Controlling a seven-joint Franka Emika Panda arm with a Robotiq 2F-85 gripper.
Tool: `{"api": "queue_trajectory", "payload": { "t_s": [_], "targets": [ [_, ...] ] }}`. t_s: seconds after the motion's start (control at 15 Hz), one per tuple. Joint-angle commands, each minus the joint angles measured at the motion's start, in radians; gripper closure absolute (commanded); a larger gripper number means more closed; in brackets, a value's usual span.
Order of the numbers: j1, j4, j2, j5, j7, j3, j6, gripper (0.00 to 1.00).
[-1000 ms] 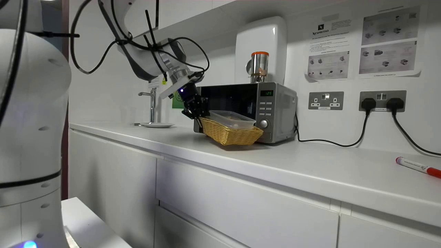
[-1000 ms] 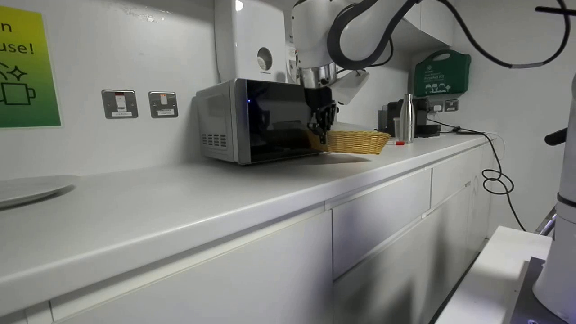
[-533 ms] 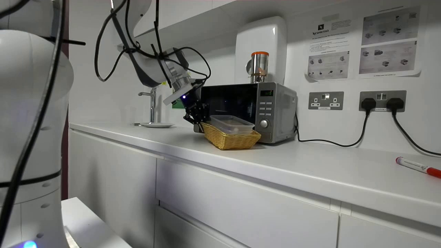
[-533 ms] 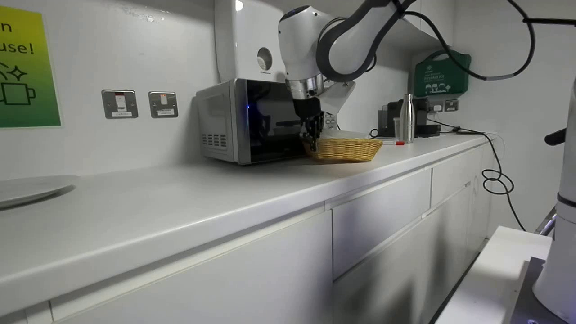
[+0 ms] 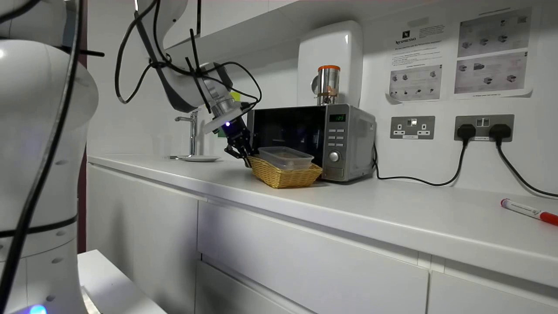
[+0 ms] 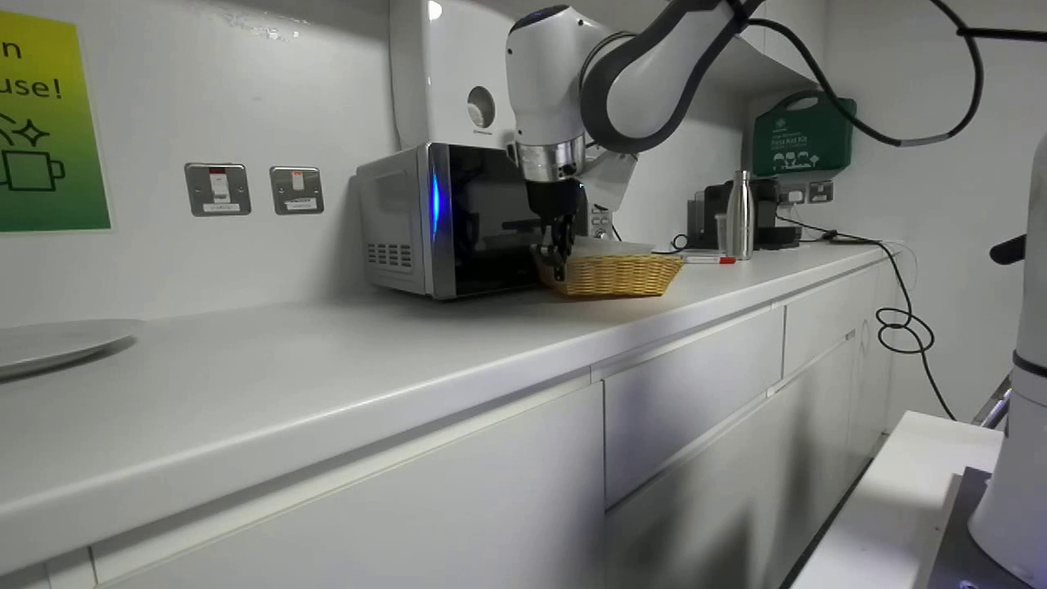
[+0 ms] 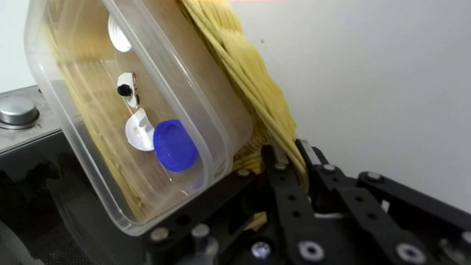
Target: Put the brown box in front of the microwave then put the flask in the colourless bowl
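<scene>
Main thing, brown box [image 5: 285, 179], is the woven tray, in front of the microwave [image 5: 311, 139], about seven o'clock from the door centre in an exterior view. Base looks down on the table [image 5: 392, 200] or close to it; can't tell whether every edge rests. End effector [image 7: 290, 151] is clamped on the rim at one corner, ten o'clock of the box in that view, one finger inside the weave, one outside. Placing looks nearly done; release not made.

Risks: one-corner grip, so if the far edge isn't down, letting go drops it and jolts the load. Inner finger sits just beside the colourless bowl [image 5: 297, 164]; opening wide could shove it. Backing off early could snag the weave and drag the box.

Containers: box holds that bowl, a clear rectangular tub whose rim rides above the weave. Inside it, wrist view: blue cap [image 7: 175, 147] at four o'clock, white cap [image 7: 139, 132] just beside it, white-and-black piece [image 7: 128, 89] near the middle, white disc [image 7: 118, 36] toward twelve. Loose bits make a bumpy floor, so anything stood there may tip. Flask, unsure which: orange-lidded canister [image 5: 328, 83] upright on the microwave, one o'clock of the box, or silver bottle [image 6: 740, 217] upright at two o'clock in an exterior view. Contents of both: can't tell.
</scene>
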Motion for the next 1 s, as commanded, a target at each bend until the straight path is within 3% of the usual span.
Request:
{"api": "queue_trajectory", "payload": {
  "t_s": [0.0, 0.47, 0.53, 0.6, 0.93],
  "targets": [
    [0.019, -0.049, -0.062, 0.056, -0.153, -0.034, 0.066, 0.97],
    [0.015, -0.086, -0.143, 0.169, -0.324, -0.047, 0.025, 0.97],
    [0.015, -0.087, -0.148, 0.180, -0.339, -0.049, 0.024, 0.63],
    [0.015, -0.088, -0.152, 0.187, -0.350, -0.050, 0.023, 0.61],
    [0.013, -0.088, -0.162, 0.214, -0.369, -0.053, 0.010, 0.22]
  ]
}}
